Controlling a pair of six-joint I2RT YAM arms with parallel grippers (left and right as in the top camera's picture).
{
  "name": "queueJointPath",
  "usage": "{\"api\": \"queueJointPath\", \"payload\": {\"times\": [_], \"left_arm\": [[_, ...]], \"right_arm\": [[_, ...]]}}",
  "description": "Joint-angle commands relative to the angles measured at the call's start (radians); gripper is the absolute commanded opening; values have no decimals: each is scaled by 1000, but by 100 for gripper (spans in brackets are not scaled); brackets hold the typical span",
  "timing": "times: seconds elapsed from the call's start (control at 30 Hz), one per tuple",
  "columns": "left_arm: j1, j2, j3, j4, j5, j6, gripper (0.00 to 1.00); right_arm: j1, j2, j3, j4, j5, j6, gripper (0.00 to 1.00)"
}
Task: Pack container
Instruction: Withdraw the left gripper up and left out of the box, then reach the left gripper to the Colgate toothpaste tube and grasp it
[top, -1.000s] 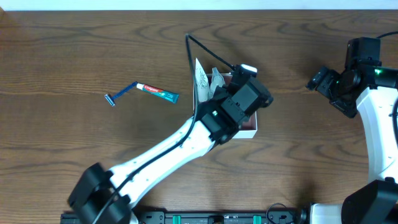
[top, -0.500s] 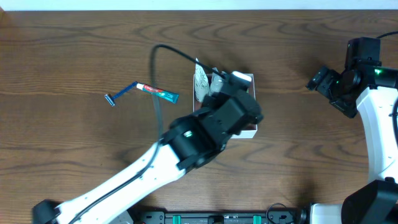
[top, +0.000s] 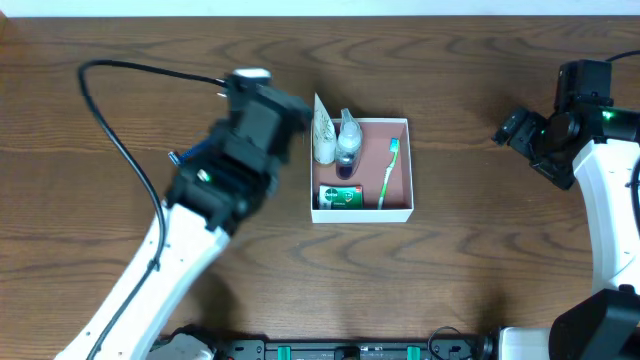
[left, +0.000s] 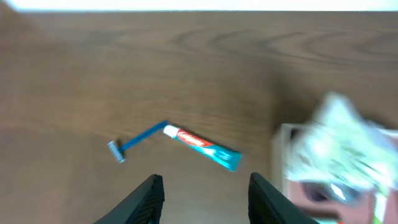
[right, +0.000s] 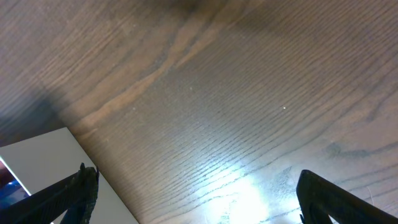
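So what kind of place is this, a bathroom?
Probably a robot lab bench, not a bathroom: a left arm and right arm stand at a wooden table, with a toothbrush in a white container.

Overhead looks straight down; left wrist, nearer, shares the container (top: 362, 214); right wrist faces table (right: 249, 93) closely

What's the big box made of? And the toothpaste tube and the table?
The container looks like thin matte white cardboard: flat, sharp-cornered walls. The toothpaste tube seems soft plastic with red and teal print, though it is blurry. The table shows dark wood grain with a sheen, maybe laminate.
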Motion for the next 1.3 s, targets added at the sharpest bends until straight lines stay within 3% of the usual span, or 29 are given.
{"api": "queueJointPath", "payload": {"times": [0.0,0.37,0.5,0.63,1.07,1.27], "left_arm": [[125,55,13,22,117,-54,50],[322,312,13,238,126,-63,60],[386,386,13,283,135,-8,76],[417,446,13,274,279,-19,76],[325,592,13,323,340,-419,69],[302,663,13,314,340,-494,68]], "right_arm": [[-5,4,3,-2,1,-14,99],[-5,4,3,-2,1,-14,99],[-5,4,3,-2,1,-14,99],[-5,4,3,-2,1,-14,99],[-5,4,3,-2,1,-14,99],[-5,4,3,-2,1,-14,99]]}}
